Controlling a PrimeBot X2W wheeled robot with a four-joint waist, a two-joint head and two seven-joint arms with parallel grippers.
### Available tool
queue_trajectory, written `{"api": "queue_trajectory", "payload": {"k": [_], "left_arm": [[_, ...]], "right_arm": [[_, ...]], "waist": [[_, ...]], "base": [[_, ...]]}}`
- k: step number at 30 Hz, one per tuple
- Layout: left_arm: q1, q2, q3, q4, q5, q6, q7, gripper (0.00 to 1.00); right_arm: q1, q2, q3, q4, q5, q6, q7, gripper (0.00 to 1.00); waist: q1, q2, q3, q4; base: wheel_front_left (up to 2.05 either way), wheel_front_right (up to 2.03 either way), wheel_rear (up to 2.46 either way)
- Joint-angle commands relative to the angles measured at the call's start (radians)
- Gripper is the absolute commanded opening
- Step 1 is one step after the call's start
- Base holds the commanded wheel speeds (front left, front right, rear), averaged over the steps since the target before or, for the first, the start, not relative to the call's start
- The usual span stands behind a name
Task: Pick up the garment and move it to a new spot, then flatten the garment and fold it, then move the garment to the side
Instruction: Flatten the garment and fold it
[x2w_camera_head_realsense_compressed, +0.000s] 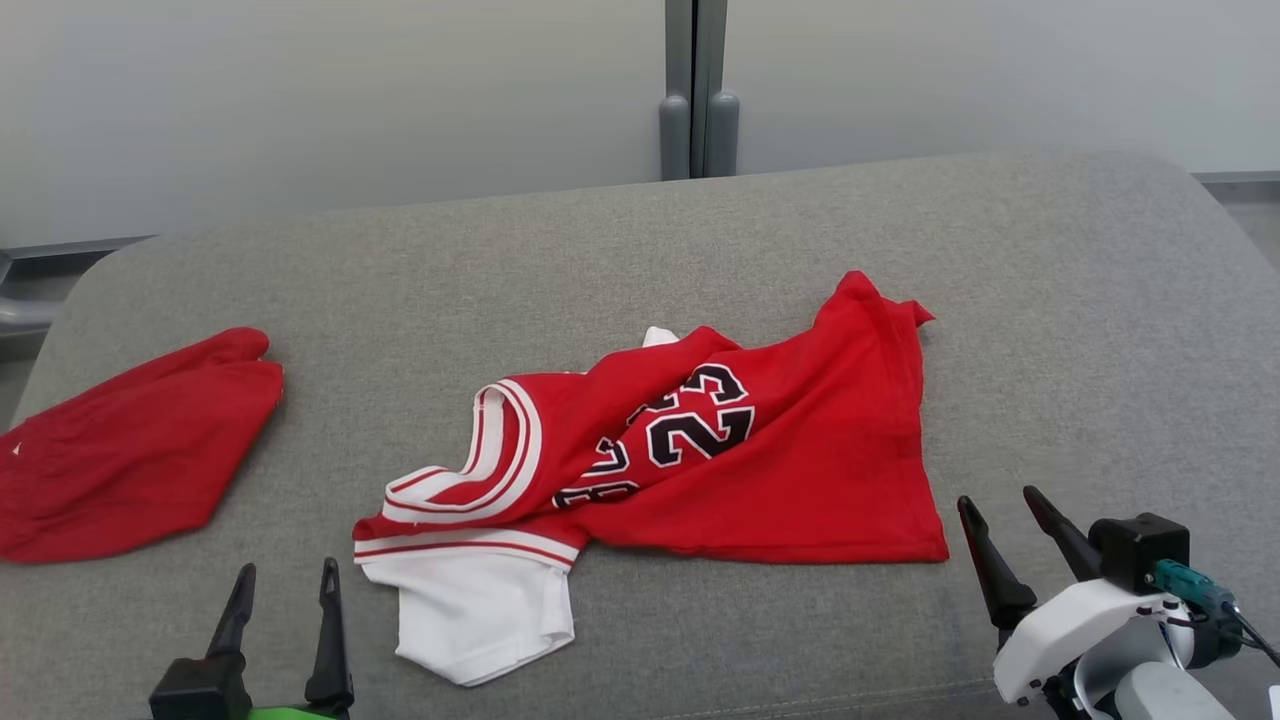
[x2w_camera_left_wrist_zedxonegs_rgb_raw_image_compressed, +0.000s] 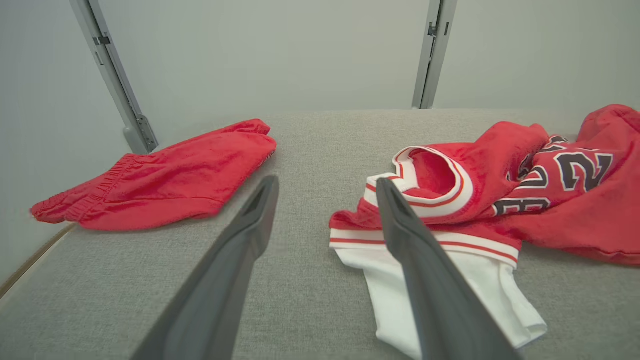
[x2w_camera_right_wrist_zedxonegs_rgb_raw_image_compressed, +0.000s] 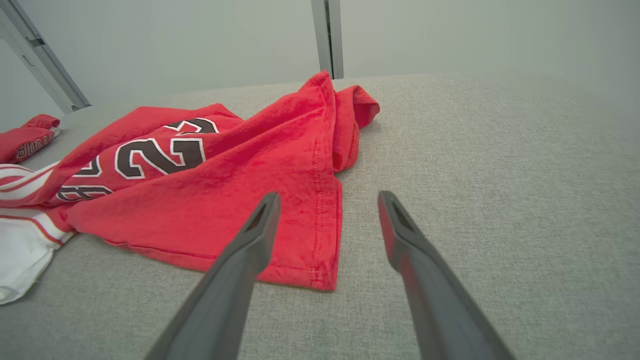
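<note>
Now: jersey (x2w_camera_head_realsense_compressed: 720, 450) crumpled mid-cushion (x2w_camera_head_realsense_compressed: 1050, 300), long axis 8–2 o'clock. Sleeve (x2w_camera_head_realsense_compressed: 480, 620) at 3 o'clock of left tool (x2w_camera_head_realsense_compressed: 287, 568); hem corner (x2w_camera_head_realsense_compressed: 930, 545) just beside right tool (x2w_camera_head_realsense_compressed: 998, 498), 8 o'clock. Both tools spread, empty.

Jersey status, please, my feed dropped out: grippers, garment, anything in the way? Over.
Left gripper and right gripper open, empty. Jersey crumpled on grey cushion, untouched. Red shorts lie apart, to the left.
</note>
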Motion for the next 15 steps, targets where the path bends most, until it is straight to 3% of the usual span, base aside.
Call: {"api": "queue_trajectory", "payload": {"k": [1,15], "left_arm": [[-0.001,-0.002,-0.007,0.013,-0.006,-0.005,-0.003,1.00],[-0.058,-0.008,-0.122,0.252,-0.073,-0.027,-0.003,1.00]], "right_arm": [[-0.017,0.005,0.008,0.014,0.006,0.000,0.000,1.00],[-0.109,0.039,0.070,0.186,0.001,-0.001,-0.010,1.00]], "waist": [[0.0000,0.0000,0.004,0.002],[0.0000,0.0000,0.025,0.018]], "base": [[0.00,0.00,0.00],[0.00,0.00,0.00]]}}
